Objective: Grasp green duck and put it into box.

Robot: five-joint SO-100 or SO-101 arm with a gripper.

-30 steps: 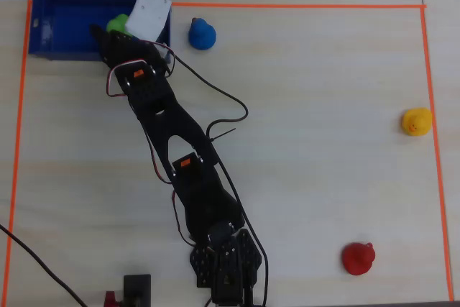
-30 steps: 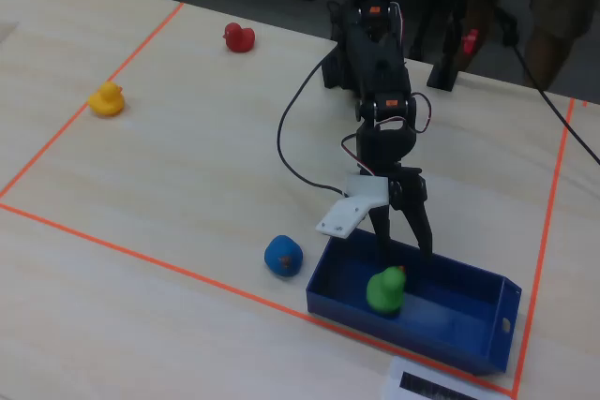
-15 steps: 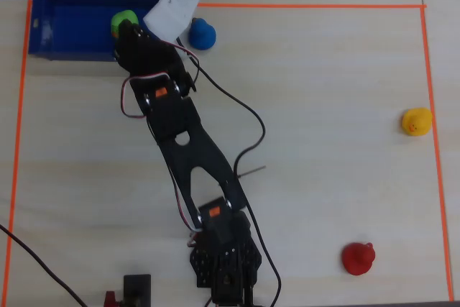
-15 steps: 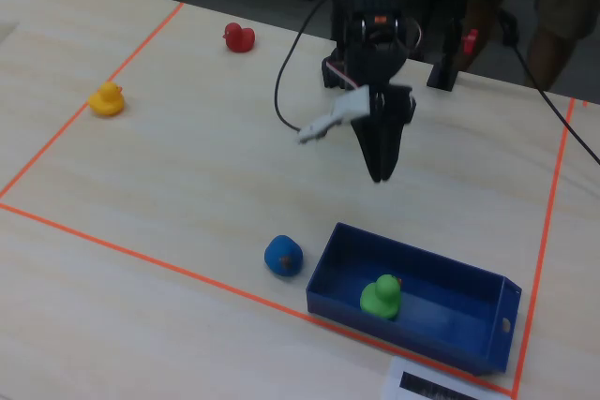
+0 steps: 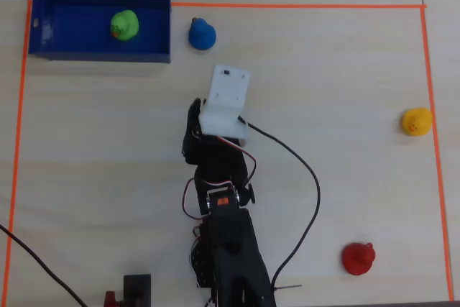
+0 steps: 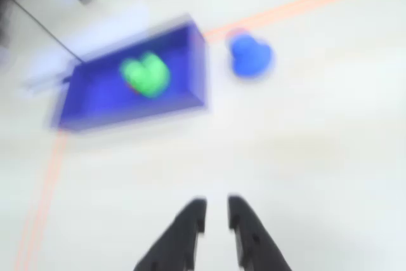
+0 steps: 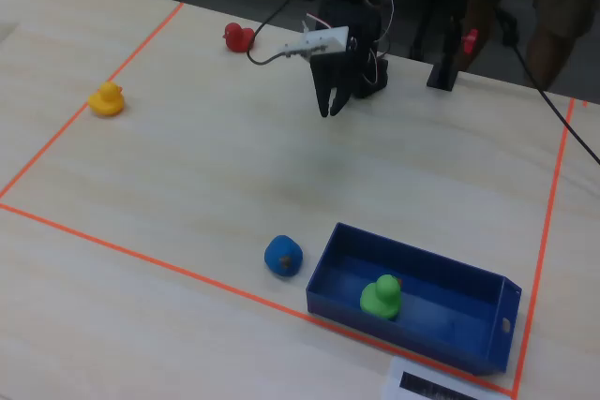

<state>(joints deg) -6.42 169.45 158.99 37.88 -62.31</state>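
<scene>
The green duck [image 5: 124, 25] sits inside the dark-blue box [image 5: 100, 55] at the top left of the overhead view. It also shows in the wrist view [image 6: 146, 75] and the fixed view [image 7: 381, 297], inside the box [image 6: 127, 109] [image 7: 398, 336]. My gripper [image 6: 216, 211] is raised above the bare table middle, well away from the box. Its jaws stand a little apart with nothing between them. It also shows in the fixed view [image 7: 330, 111], pointing down. In the overhead view the fingertips show just left of the white wrist camera housing.
A blue duck [image 5: 202, 34] [image 6: 249, 56] [image 7: 283, 256] stands just outside the box's right wall in the overhead view. A yellow duck [image 5: 416, 121] and a red duck [image 5: 358, 258] lie far right. Orange tape [image 5: 287, 6] borders the work area.
</scene>
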